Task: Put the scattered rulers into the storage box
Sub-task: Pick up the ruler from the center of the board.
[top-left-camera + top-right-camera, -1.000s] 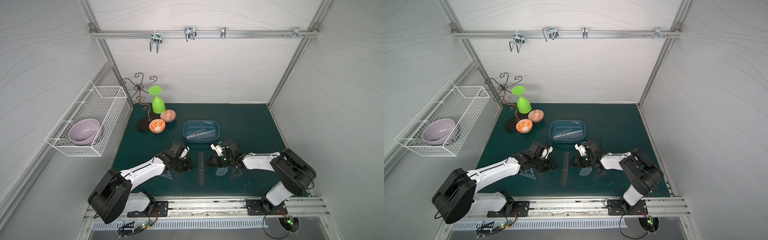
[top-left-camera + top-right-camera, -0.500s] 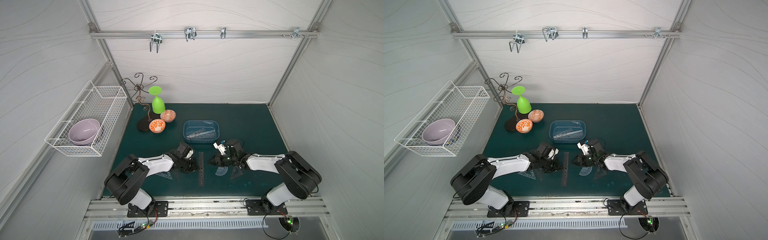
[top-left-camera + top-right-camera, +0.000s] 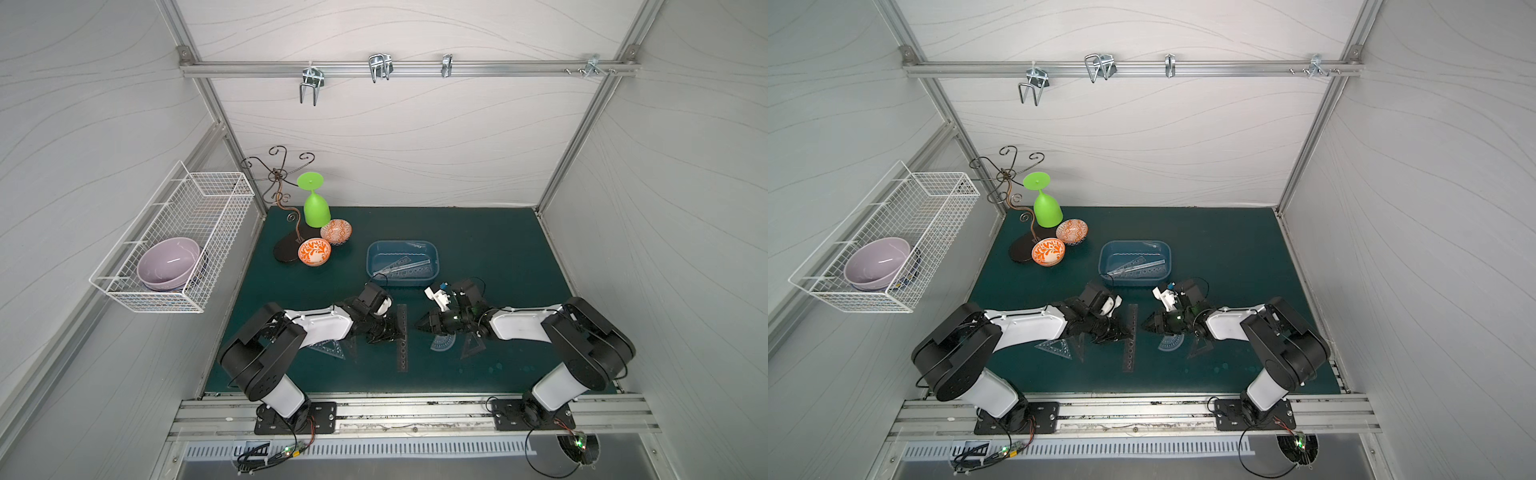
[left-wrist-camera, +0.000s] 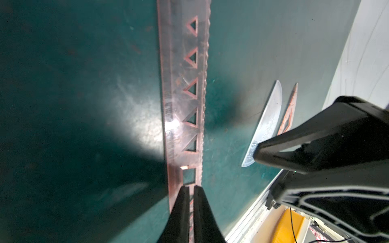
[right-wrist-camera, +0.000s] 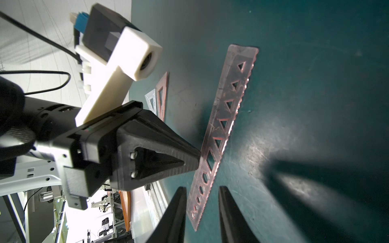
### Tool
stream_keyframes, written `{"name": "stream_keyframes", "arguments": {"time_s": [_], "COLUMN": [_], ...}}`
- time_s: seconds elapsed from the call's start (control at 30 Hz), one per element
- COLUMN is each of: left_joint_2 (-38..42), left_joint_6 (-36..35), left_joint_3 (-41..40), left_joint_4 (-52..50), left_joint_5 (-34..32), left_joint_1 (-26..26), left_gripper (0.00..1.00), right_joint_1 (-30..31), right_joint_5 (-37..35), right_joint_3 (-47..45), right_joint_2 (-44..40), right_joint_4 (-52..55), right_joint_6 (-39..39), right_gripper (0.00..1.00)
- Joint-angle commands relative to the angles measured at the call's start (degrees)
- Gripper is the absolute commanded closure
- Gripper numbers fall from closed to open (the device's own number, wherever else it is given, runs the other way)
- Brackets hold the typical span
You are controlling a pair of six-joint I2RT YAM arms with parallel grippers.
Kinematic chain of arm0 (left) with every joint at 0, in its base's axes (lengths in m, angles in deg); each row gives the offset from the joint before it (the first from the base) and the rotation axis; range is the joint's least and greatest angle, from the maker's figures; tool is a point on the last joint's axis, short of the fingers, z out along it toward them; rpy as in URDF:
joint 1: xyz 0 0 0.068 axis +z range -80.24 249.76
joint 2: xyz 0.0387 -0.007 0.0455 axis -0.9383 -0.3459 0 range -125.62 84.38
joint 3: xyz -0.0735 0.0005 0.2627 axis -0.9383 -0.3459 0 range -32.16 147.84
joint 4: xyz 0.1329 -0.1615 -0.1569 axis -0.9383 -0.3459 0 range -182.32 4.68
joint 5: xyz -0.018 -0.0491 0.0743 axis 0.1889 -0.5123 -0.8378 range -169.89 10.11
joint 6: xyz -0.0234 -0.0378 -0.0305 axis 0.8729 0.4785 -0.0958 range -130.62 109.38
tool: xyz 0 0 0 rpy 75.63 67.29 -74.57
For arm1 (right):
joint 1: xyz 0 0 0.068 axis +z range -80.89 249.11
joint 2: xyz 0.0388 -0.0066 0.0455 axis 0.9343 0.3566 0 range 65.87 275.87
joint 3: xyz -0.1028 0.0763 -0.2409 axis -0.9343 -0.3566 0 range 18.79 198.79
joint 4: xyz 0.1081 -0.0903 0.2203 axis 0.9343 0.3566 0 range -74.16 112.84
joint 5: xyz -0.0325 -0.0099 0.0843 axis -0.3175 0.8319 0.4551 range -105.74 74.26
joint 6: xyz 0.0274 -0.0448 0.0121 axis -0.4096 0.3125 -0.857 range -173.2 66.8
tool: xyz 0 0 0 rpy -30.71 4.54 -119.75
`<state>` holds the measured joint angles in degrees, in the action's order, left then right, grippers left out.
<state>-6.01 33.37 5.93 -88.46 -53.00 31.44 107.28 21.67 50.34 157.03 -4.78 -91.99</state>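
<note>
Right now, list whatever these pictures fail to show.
- In the left wrist view the left gripper has its jaws nearly meeting over the ruler; whether they pinch it is unclear.
- The left arm covers part of the clear set square in both top views.
- The right gripper overlaps part of the protractor.
- In the box, the strips are too small to count.

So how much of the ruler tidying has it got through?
Done: a few rulers lie in the blue storage box. Under way: the left end effector is nearly shut over the long dark ruler on the mat; the right end effector hovers open nearby. Left: that ruler, a clear set square, two dark set squares, a protractor.
</note>
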Motion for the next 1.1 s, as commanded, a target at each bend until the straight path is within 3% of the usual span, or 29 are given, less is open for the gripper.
{"name": "stream_keyframes", "arguments": {"time_s": [0.0,1.07], "left_joint_2": [-0.36,-1.73], "left_joint_6": [-2.24,-3.12], "left_joint_3": [2.17,-1.17], "left_joint_4": [-2.11,-0.22], "left_joint_5": [-2.20,-2.74], "left_joint_1": [-0.24,0.43], "left_gripper": [0.90,0.93], "right_joint_1": [0.16,0.23], "right_joint_5": [0.78,-0.96], "right_joint_3": [0.01,2.02], "right_joint_2": [0.69,-2.74], "right_joint_4": [-1.00,6.49], "right_joint_6": [-0.06,2.52], "right_gripper": [0.69,0.64]}}
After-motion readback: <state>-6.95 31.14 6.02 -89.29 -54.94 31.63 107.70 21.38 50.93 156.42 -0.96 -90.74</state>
